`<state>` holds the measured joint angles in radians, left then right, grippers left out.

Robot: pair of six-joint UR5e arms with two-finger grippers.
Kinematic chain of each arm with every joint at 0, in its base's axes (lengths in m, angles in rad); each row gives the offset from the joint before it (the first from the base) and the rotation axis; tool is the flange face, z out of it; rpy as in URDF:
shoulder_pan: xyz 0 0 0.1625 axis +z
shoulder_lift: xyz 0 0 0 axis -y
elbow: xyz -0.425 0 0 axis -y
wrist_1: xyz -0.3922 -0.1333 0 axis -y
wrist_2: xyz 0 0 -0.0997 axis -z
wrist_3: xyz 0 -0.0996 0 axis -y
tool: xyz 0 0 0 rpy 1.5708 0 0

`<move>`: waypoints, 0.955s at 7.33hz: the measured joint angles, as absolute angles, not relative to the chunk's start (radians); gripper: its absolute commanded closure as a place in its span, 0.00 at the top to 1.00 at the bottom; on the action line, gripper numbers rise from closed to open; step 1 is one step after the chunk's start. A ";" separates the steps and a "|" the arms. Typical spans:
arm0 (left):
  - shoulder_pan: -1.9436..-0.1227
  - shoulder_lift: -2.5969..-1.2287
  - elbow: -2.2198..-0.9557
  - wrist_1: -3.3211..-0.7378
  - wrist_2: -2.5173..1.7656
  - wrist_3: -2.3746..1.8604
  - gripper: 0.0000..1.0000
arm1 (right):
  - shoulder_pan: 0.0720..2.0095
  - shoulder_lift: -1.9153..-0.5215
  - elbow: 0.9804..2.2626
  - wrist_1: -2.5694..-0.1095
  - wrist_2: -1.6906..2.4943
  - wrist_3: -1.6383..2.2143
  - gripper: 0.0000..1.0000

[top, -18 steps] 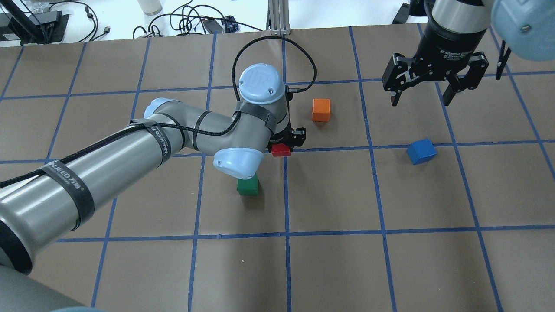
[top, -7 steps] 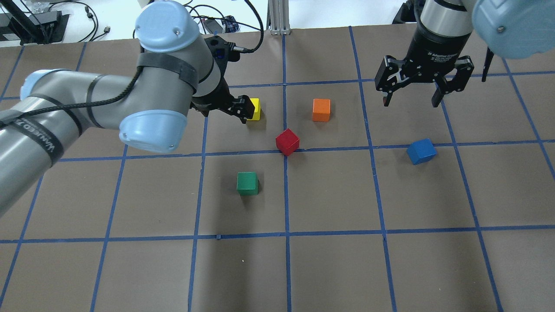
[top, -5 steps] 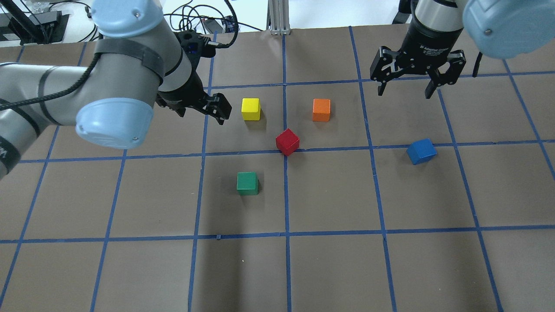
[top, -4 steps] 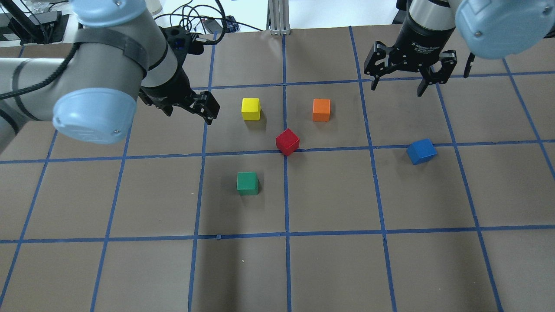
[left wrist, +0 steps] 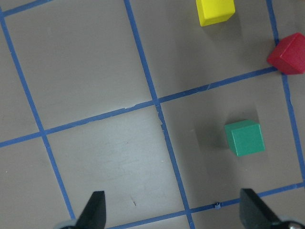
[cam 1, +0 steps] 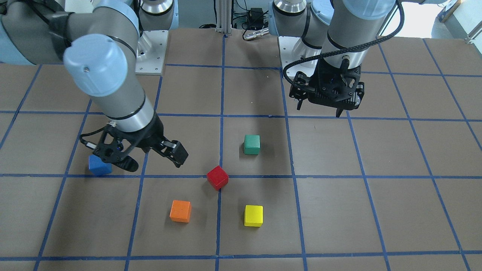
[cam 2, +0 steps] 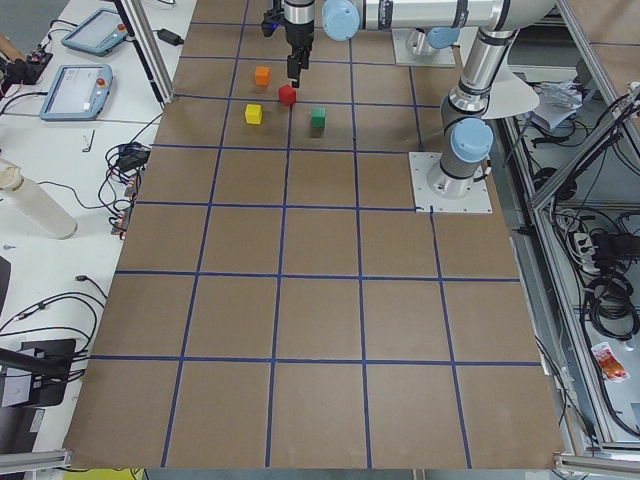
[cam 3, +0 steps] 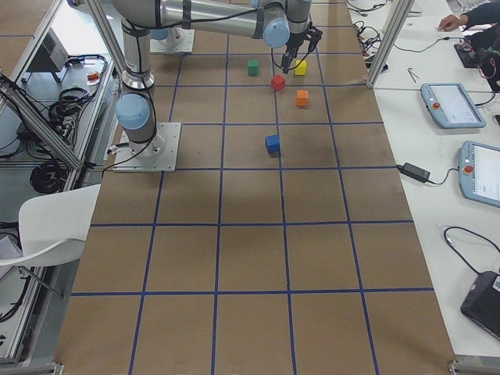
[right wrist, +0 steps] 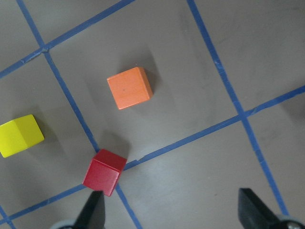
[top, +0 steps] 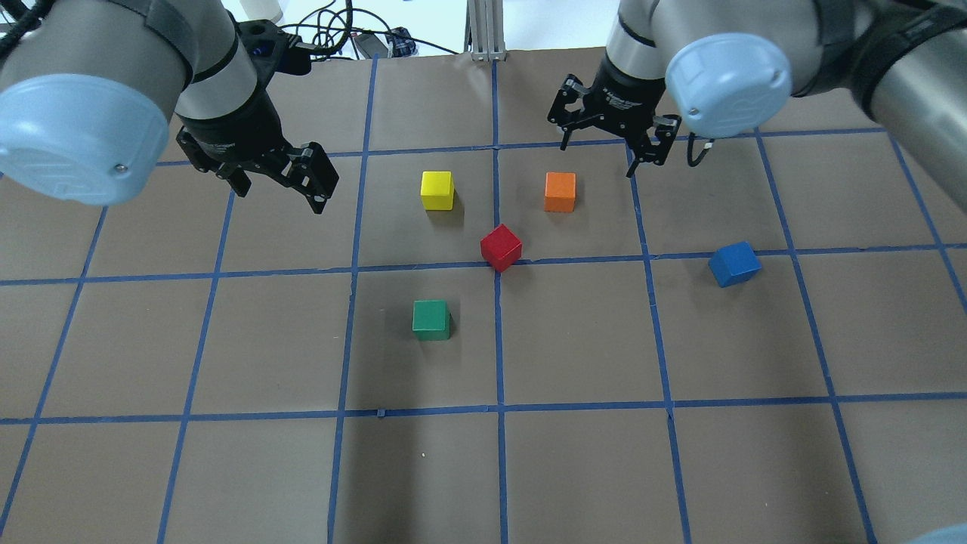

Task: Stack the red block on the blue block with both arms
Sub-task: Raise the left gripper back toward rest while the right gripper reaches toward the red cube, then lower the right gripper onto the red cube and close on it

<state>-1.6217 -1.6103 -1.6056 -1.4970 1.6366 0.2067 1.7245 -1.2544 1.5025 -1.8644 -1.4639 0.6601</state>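
Wide-spread black fingers (left wrist: 94, 210) frame the bottom edge above the brown tabletop (left wrist: 90, 71). A green block (left wrist: 245, 138) lies nearest, a red block (left wrist: 287, 54) at the right edge, a yellow block (left wrist: 216, 11) at the top.

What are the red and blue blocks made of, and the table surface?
The red block and blue block: probably painted wood or plastic, given the solid colour, matte faces and crisp edges with no glare. The table surface: looks like dull brown paper, gridded with blue tape.
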 measured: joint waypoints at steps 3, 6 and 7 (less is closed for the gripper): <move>-1.620 -1.611 -1.597 -1.508 1.640 0.200 1.00 | 1.813 -1.151 1.503 -1.977 -1.473 0.916 1.00; -1.621 -1.613 -1.597 -1.508 1.636 0.192 1.00 | 1.857 -1.085 1.504 -2.001 -1.474 1.018 1.00; -1.621 -1.614 -1.597 -1.508 1.635 0.191 1.00 | 1.865 -1.061 1.504 -2.012 -1.474 1.026 1.00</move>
<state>-1.6215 -1.6140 -1.5968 -1.5079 1.6353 0.1907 1.8652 -1.0614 1.5035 -2.0116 -1.4740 1.0263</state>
